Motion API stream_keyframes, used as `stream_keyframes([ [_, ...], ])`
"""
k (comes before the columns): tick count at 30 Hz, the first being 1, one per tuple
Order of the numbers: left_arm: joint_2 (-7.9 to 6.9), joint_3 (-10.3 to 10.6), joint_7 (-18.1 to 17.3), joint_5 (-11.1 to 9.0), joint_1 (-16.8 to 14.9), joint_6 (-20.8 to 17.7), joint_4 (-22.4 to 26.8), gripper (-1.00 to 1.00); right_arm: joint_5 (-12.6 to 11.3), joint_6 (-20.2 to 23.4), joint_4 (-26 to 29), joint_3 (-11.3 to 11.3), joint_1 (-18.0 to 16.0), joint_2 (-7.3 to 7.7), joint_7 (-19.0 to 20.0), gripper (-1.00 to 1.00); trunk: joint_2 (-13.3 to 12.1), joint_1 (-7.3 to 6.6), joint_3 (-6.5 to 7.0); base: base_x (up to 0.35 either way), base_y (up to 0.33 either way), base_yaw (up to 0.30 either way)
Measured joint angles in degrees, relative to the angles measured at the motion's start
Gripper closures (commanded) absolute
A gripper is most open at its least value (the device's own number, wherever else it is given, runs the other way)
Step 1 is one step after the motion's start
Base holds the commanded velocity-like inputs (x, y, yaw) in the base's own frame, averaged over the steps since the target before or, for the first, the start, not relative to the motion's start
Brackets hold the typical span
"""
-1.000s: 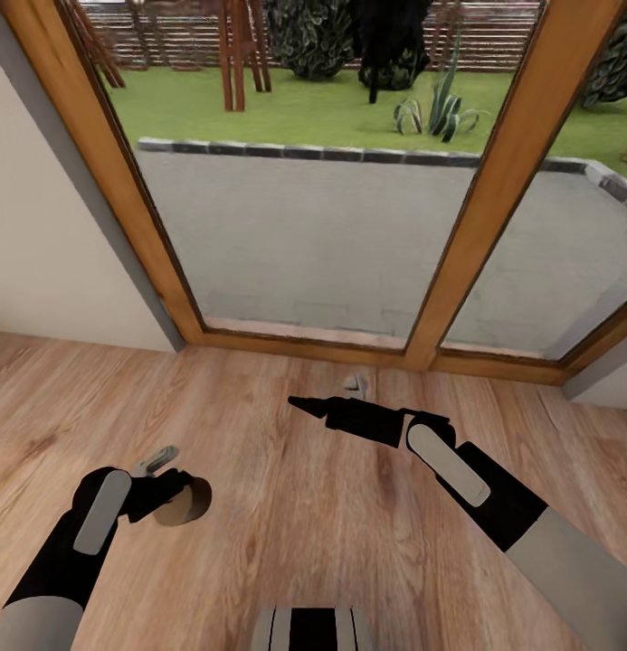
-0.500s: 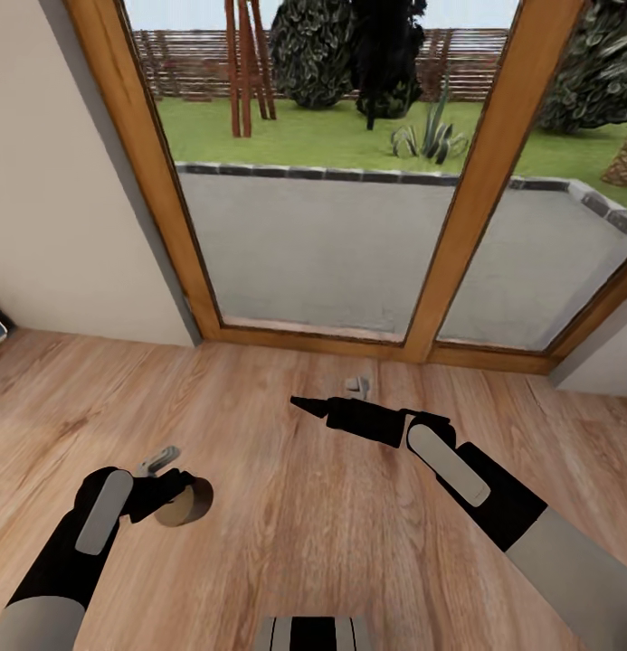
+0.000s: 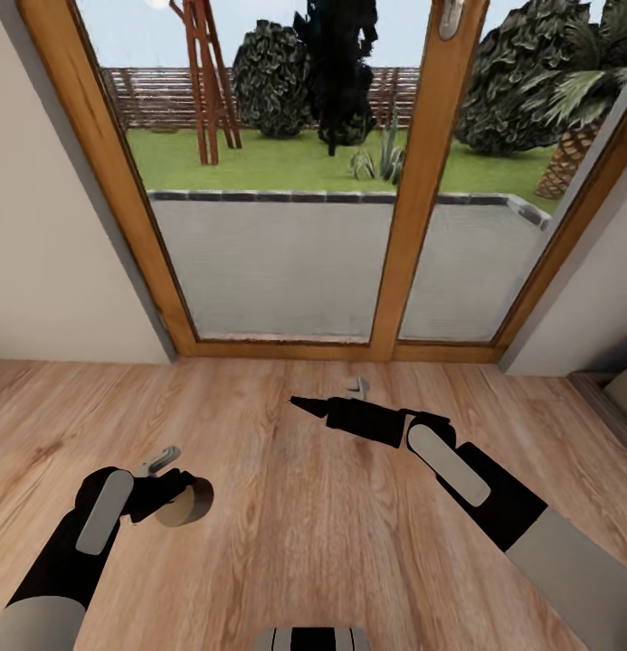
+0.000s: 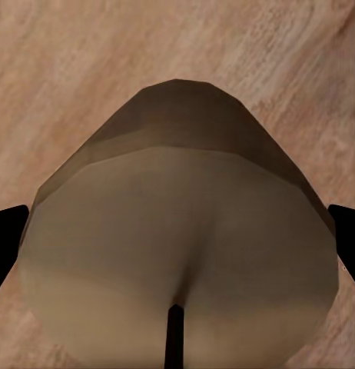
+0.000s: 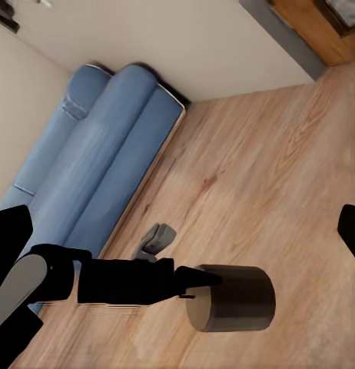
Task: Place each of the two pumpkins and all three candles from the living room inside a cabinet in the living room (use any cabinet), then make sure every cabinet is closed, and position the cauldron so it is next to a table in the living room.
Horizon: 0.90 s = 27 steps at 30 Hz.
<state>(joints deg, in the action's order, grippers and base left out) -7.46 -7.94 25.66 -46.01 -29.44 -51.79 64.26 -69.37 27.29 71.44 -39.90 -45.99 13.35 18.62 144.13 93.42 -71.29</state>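
While the robot faces a tall wood-framed glass door (image 3: 413, 181), a short stubby beige-tan candle (image 3: 185, 503) is held low at its left side in the left gripper (image 3: 173, 495). In the left wrist view the candle (image 4: 177, 254) is seen end-on, with a black fingertip (image 4: 8, 238) at each flank and its round face towards the lens, so the jaws are clamped on the candle's sides. It is carried clear of the plank wooden floor (image 3: 286, 542), probably so that it can be taken to a cabinet without dragging. In the right wrist view the same candle (image 5: 227, 298) is seen lying sideways at the tip of the black left arm, above the floor (image 5: 285, 200).

Further forward, the right gripper (image 3: 306, 406) is stretched out over the floor towards the door, with nothing in it. In the head view its jaws are seen edge-on as a single dark point, so whether they are apart or together cannot be told; dark edges at either side of the right wrist view hint at a gap, no more. A long blue fabric sofa (image 5: 93, 161) is seen along a pale wall in the right wrist view. Beyond the glass, grey paving and a lawn with dark shrubs are seen. Judging by this, a transit step is in hand, with the candle yet to be stowed.
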Motion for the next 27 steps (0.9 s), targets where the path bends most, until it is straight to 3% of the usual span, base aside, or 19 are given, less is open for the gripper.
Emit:
stream_keyframes([
  [15,0.00,0.06,-0.02,0.00,0.00,-0.01,0.00,1.00,-0.09,-0.09,-0.06,0.00,0.00,0.01,0.00,-1.00,-0.20,-0.39,3.86,-0.001,0.000,-0.274],
  [27,0.00,0.12,-0.02,-0.03,0.01,-0.03,-0.01,1.00,-0.11,-0.09,-1.23,0.00,0.00,-0.01,0.08,-1.00,-0.21,-0.38,4.34,0.000,0.000,-0.274],
])
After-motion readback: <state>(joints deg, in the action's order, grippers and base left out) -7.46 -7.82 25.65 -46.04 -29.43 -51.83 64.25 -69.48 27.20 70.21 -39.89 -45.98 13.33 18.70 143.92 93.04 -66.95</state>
